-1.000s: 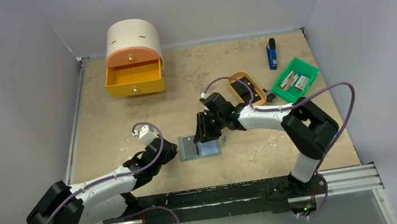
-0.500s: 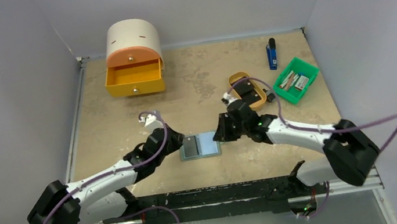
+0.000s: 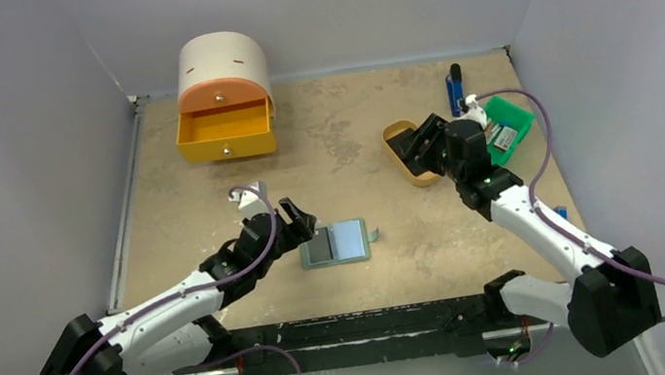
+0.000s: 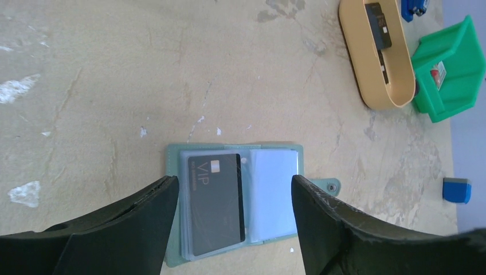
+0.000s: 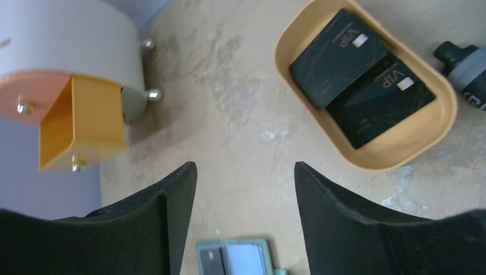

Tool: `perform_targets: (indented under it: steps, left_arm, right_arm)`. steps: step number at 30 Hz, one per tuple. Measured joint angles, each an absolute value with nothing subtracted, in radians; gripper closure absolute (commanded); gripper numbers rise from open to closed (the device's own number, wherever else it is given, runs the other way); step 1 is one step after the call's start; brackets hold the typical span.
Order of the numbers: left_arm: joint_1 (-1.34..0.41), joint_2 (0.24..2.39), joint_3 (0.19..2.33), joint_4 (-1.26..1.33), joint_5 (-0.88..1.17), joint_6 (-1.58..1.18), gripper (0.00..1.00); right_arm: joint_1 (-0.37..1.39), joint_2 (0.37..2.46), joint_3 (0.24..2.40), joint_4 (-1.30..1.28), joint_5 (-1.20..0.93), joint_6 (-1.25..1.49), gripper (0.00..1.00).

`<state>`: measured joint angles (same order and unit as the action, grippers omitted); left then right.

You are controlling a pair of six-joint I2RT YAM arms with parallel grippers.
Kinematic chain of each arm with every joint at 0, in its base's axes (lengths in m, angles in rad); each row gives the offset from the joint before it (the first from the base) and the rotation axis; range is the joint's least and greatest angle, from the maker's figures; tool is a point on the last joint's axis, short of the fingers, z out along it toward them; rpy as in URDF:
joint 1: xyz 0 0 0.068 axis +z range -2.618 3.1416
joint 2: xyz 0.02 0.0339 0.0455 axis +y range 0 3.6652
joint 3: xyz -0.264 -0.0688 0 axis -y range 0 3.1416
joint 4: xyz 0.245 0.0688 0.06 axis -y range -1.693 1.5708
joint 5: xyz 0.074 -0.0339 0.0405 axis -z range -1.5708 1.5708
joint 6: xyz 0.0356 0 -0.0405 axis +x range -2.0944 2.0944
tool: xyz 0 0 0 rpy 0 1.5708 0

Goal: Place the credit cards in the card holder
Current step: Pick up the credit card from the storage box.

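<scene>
Right wrist view: the empty, wide-open right gripper (image 5: 245, 169) should settle squarely over the upper-left card (image 5: 337, 57) in the tray (image 5: 367, 161), upper right of frame.

I have the left arm (image 3: 168, 304) lying low, stretched forward and rightward from its base at the near left. Its wrist is raised a little, so the left gripper (image 3: 300, 219) tips downward with its jaws spread wide. The right arm (image 3: 534, 218) runs from its base at the near right up toward the far side. Its forearm leans left, and the right gripper (image 3: 422, 140) points left and down, jaws equally wide apart.
</scene>
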<state>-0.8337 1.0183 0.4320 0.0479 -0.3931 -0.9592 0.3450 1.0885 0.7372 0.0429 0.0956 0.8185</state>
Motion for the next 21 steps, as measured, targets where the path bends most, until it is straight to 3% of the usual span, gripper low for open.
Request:
perform_targets:
  steps: [10, 21]
  left_arm:
    - [-0.834, 1.026, 0.483, -0.044, -0.454, -0.966, 0.26]
    - [-0.834, 0.982, 0.443, -0.032, -0.498, -1.008, 0.29]
  right_arm:
    - [0.160, 1.320, 0.710, 0.220, 0.085, 1.043, 0.37]
    - [0.144, 1.524, 0.741, 0.264, 0.052, 1.126, 0.37]
